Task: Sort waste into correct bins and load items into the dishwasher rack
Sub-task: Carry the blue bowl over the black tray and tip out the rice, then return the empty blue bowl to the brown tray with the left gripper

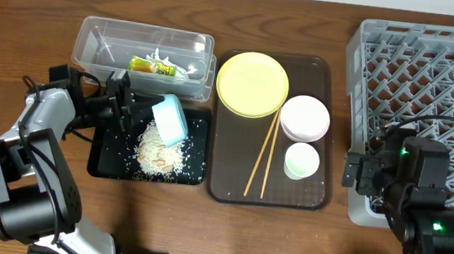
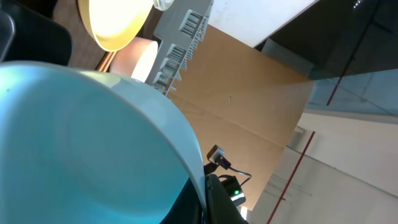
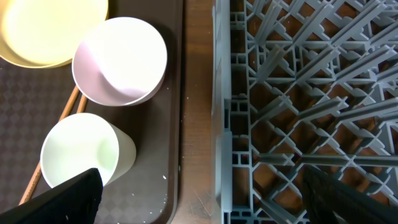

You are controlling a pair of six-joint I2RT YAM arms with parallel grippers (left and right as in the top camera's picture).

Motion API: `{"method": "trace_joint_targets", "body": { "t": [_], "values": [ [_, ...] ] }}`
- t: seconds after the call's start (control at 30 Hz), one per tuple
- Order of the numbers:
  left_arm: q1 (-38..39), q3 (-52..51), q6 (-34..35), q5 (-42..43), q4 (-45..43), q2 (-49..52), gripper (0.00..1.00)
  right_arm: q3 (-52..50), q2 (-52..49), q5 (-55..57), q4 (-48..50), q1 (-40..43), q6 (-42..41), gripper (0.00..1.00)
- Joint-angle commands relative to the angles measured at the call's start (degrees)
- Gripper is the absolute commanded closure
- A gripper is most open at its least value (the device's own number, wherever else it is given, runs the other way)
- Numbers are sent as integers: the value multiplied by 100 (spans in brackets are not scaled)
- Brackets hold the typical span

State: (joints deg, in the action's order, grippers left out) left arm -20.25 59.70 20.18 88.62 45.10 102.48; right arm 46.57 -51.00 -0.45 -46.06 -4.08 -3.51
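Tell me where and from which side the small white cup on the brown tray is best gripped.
Probably by the rim, from above: the small white cup stands mouth-up. Pinch the wall on the side facing the dishwasher rack; the chopsticks lie along the opposite side and the pale pink bowl sits close by.

Yellow plate [image 1: 252, 83], light-blue bowl [image 1: 170, 120], grey rack [image 1: 435, 73]

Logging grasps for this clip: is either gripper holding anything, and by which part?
The left gripper holds the blue bowl by its rim, tipped over the black tray. The right gripper is open, holding nothing.
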Motion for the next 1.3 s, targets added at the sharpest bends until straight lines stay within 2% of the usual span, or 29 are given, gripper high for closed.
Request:
{"method": "trace_joint_targets", "body": {
  "t": [0.0, 0.03, 0.07, 0.1, 0.13, 0.17, 0.23, 0.47, 0.57, 0.77, 1.07, 1.17, 1.27],
  "values": [
    [-31, -2, 181, 140, 146, 44, 94, 127, -2, -24, -7, -35, -72, 1],
    [-31, -2, 278, 138, 151, 44, 94, 127, -2, -24, -7, -35, -72, 1],
    [-33, -2, 354, 140, 149, 44, 89, 127, -2, -24, -7, -35, -72, 1],
    [-33, -2, 400, 140, 149, 44, 75, 127, -2, -24, -7, -35, -72, 1],
    [-31, -2, 411, 140, 146, 44, 72, 127, -2, -24, -7, -35, -72, 1],
    [-31, -2, 411, 140, 146, 44, 72, 127, -2, -24, -7, -35, -72, 1],
    [-31, -2, 409, 142, 153, 44, 94, 127, -2, -24, -7, -35, -72, 1],
    [210, 2, 125, 131, 162, -372, 94, 127, -2, -24, -4, -35, -72, 1],
    [481, 22, 133, -216, 98, -686, 94, 127, -2, -24, -2, -35, -72, 1],
    [1510, 111, 151, -1991, -149, -1342, 94, 127, -2, -24, -2, -35, -72, 1],
    [3716, 136, 149, -4634, -1687, -1526, 94, 127, -2, -24, -4, -35, -72, 1],
    [4347, 133, 118, -5718, -2090, -1526, 94, 127, -2, -24, -4, -35, -72, 1],
    [4979, 133, -50, -7189, -2253, -1523, 94, 127, -2, -24, -4, -35, -70, 1]
  ]
}}
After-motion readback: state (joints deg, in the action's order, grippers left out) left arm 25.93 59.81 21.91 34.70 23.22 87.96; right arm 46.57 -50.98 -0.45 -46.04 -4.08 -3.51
